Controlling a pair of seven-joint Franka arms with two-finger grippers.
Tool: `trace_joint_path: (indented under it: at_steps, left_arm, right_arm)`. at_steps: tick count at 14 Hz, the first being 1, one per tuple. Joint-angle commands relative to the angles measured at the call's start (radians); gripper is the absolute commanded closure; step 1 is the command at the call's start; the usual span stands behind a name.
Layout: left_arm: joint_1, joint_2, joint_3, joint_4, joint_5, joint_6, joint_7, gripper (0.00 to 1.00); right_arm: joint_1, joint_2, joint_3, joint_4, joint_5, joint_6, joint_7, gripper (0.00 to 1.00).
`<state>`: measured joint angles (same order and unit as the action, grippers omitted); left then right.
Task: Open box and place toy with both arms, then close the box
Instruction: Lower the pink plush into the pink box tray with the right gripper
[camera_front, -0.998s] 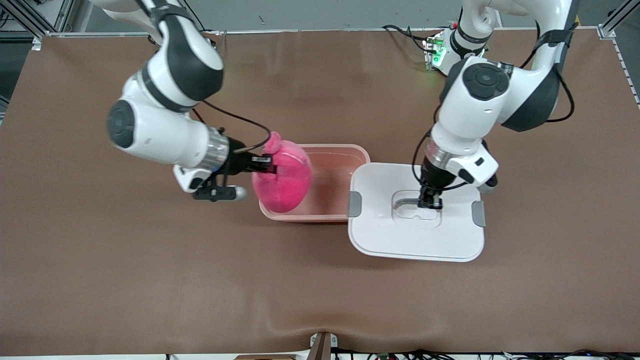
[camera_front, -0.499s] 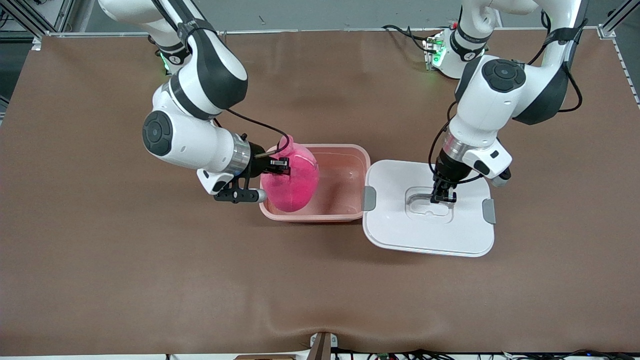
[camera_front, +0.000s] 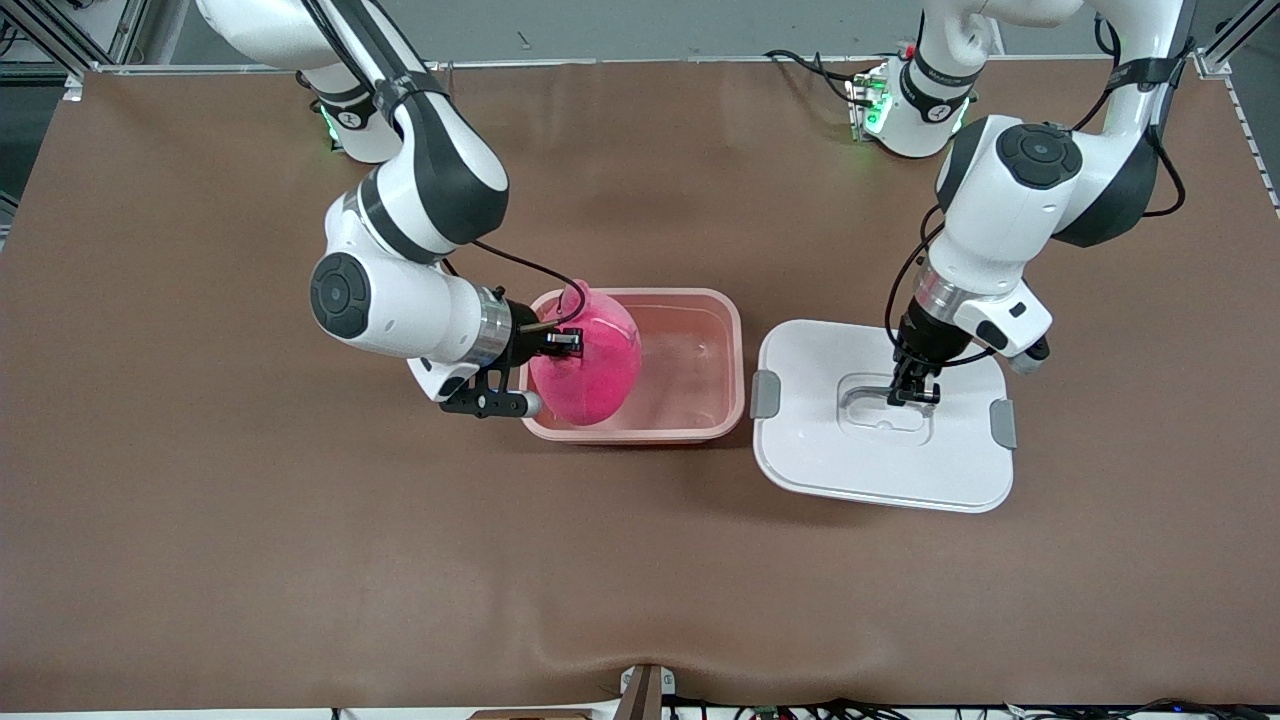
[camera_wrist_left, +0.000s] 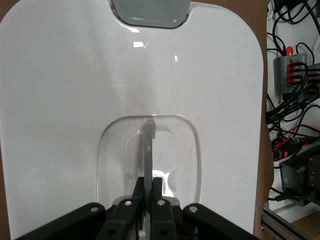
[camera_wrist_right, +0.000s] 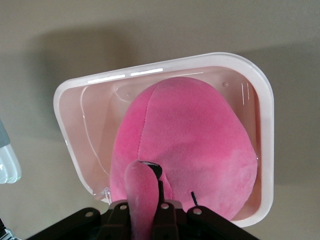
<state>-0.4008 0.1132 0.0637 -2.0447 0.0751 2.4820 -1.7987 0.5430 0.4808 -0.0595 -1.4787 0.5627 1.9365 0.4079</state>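
The pink tub of the box (camera_front: 700, 340) stands open in the middle of the table. My right gripper (camera_front: 566, 341) is shut on a stalk of the hot-pink toy (camera_front: 590, 365) and holds it over the tub's end toward the right arm; the toy (camera_wrist_right: 190, 150) fills much of the tub (camera_wrist_right: 70, 125) in the right wrist view. The white lid (camera_front: 850, 460) is beside the tub, toward the left arm's end. My left gripper (camera_front: 912, 394) is shut on the lid's raised clear handle (camera_wrist_left: 148, 150), with the lid (camera_wrist_left: 60, 100) below it.
The brown table (camera_front: 300, 560) spreads wide around the box. Grey clips (camera_front: 765, 393) sit on both ends of the lid. Cables and electronics (camera_wrist_left: 295, 75) lie past the table's edge in the left wrist view.
The left gripper has carried the lid away from the tub toward the left arm's end. The right gripper has brought the toy further over the tub and lower into it.
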Motion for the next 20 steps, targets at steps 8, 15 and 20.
trace_joint_path:
  at_steps: [8,15,20]
  left_arm:
    - [0.046,-0.041,-0.012,-0.058,0.018,0.017,0.07,1.0]
    - [0.046,-0.041,-0.012,-0.058,0.018,0.017,0.07,1.0]
    - [0.046,-0.038,-0.012,-0.058,0.018,0.017,0.07,1.0]
  right_arm:
    - [0.017,0.096,-0.002,0.008,-0.066,0.055,-0.006,1.0]
    - [0.103,0.156,-0.003,0.008,-0.125,0.13,0.038,1.0]
    - [0.184,0.209,-0.006,0.003,-0.127,0.271,0.092,1.0]
